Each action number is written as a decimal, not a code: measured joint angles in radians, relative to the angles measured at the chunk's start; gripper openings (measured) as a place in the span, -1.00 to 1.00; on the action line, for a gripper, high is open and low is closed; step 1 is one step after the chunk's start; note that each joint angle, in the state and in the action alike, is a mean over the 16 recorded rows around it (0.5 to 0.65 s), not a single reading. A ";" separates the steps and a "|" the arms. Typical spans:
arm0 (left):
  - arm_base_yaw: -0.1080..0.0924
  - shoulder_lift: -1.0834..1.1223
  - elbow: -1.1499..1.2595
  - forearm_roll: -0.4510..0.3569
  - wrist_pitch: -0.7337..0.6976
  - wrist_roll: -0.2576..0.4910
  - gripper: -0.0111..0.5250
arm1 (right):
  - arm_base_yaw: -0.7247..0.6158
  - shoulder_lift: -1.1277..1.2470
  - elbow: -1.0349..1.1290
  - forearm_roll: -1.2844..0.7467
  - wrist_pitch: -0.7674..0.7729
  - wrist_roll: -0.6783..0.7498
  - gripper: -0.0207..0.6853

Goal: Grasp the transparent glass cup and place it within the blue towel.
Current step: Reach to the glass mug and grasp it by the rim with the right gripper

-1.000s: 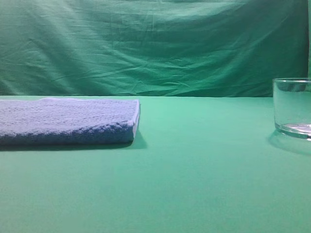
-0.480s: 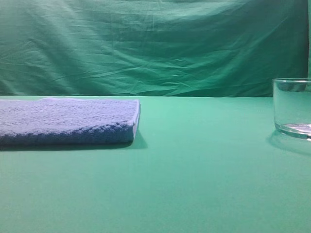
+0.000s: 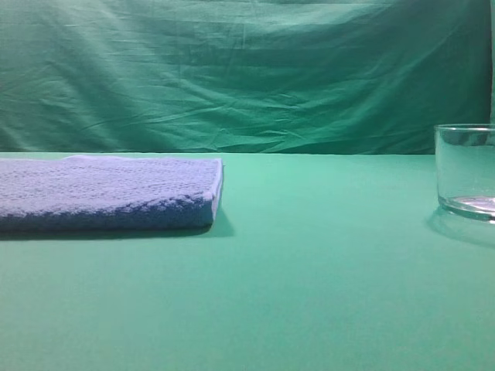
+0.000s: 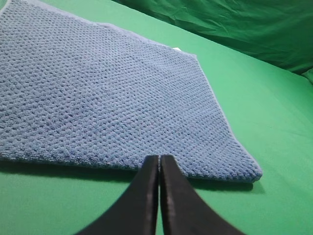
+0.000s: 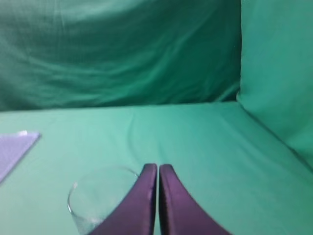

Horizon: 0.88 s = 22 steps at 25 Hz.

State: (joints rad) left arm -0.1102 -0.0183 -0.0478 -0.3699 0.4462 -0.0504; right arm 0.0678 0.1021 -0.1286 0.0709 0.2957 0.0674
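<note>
The transparent glass cup (image 3: 466,171) stands upright at the right edge of the exterior high view, cut off by the frame. In the right wrist view the cup (image 5: 98,196) sits low and left, just beside my right gripper (image 5: 158,167), whose fingers are shut with nothing between them. The blue towel (image 3: 108,193) lies flat at the left of the table. In the left wrist view the towel (image 4: 107,98) fills most of the frame, and my left gripper (image 4: 159,159) is shut and empty above its near edge. Neither arm shows in the exterior high view.
Green cloth covers the table (image 3: 309,294) and hangs as a backdrop (image 3: 232,77). In the right wrist view a green cloth wall (image 5: 279,73) rises on the right, and a corner of the towel (image 5: 14,147) shows at far left.
</note>
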 joint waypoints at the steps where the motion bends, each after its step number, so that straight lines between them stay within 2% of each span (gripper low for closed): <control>1: 0.000 0.000 0.000 0.000 0.000 0.000 -0.96 | 0.000 0.026 -0.021 0.004 0.030 -0.005 -0.94; 10: 0.000 0.000 0.000 0.000 0.000 0.000 -0.96 | 0.000 0.334 -0.201 0.040 0.303 -0.086 -0.94; 22: 0.000 0.000 0.000 0.000 0.000 0.000 -0.96 | 0.025 0.633 -0.398 0.090 0.552 -0.219 -0.94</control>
State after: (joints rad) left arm -0.1102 -0.0183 -0.0478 -0.3699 0.4462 -0.0504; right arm 0.0924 0.7356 -0.5263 0.1605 0.8476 -0.1519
